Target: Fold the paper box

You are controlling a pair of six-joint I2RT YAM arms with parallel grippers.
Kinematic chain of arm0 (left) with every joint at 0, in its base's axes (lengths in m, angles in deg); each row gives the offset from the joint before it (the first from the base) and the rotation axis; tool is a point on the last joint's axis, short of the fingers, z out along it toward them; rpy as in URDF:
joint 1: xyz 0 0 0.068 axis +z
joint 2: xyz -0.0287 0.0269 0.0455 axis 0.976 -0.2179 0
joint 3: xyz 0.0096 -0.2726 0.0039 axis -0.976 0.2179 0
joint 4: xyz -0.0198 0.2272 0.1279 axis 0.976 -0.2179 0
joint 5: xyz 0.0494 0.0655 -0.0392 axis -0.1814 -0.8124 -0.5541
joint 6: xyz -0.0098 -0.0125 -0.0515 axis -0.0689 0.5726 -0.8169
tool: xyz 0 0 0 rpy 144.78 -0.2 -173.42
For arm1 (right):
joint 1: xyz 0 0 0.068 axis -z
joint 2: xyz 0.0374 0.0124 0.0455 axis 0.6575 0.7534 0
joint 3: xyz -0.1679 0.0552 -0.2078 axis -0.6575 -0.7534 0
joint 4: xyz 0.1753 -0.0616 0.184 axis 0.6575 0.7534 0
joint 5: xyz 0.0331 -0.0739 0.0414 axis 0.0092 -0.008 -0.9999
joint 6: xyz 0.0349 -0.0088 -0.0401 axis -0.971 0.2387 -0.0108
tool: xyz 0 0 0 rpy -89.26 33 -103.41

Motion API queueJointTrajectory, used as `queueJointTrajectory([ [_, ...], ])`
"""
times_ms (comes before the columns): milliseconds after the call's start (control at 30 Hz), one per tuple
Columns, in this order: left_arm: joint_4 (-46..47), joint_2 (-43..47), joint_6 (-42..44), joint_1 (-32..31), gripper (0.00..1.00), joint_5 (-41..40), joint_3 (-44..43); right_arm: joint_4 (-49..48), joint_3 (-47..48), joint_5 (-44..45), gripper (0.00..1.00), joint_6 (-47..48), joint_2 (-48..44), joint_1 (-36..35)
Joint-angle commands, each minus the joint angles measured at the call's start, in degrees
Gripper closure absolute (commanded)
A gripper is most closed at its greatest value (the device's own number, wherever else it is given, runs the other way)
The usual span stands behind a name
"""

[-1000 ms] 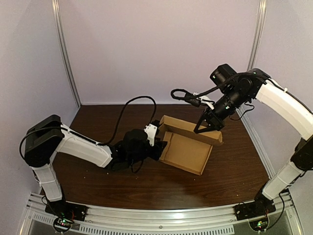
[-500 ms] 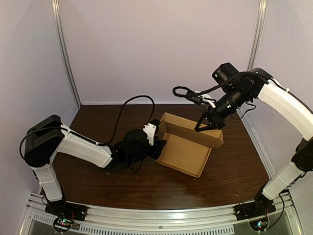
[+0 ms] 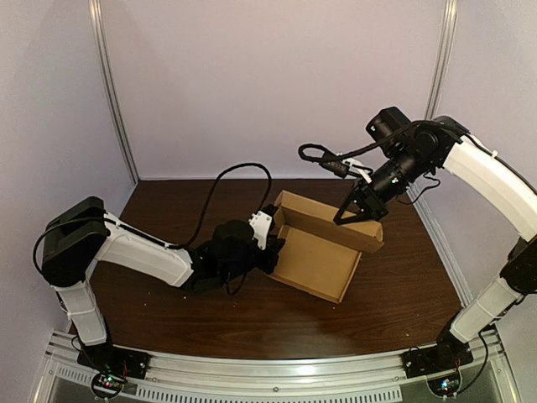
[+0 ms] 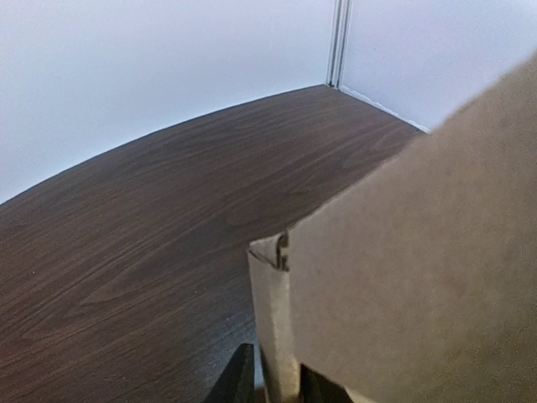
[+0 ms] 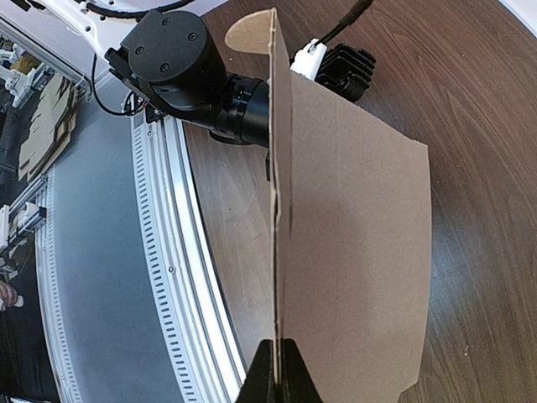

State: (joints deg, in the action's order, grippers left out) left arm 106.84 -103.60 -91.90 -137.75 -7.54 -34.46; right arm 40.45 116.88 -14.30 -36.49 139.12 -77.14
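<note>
With the paper box (image 3: 317, 262) mid-table (image 3: 168, 312), my left gripper (image 3: 272, 252) pinched its nine-o'clock flap (image 4: 270, 327) and my right gripper (image 3: 356, 215) its raised one-o'clock wall (image 3: 327, 223); next, I judged, that wall needed folding inward.

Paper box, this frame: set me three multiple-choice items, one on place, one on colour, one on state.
1. Which part of the paper box does the right end effector grip?
A) near edge B) far wall C) left corner
2. What colour is the box?
A) brown B) white C) blue
3. The far wall is:
A) lying flat B) torn off C) raised

Key:
1 B: the right wrist view shows the fingers pinched on that wall's edge.
2 A: every view shows plain brown cardboard.
3 C: in the top view the wall stands up.
</note>
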Motion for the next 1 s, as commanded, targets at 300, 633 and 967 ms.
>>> queueJointTrajectory([
  [300,-5.01,4.12,-0.12,0.63,0.88,-0.63,-0.15,4.92,7.51,-6.08,0.44,1.27,-5.71,9.25],
  [633,-6.55,9.82,-3.37,0.88,0.88,13.99,0.50,-21.82,-17.89,0.01,0.23,-11.76,-11.74,19.68],
  [967,-0.33,11.19,-6.34,0.51,0.89,12.45,1.60,-26.68,-25.48,-20.31,0.32,-17.68,6.21,16.44],
])
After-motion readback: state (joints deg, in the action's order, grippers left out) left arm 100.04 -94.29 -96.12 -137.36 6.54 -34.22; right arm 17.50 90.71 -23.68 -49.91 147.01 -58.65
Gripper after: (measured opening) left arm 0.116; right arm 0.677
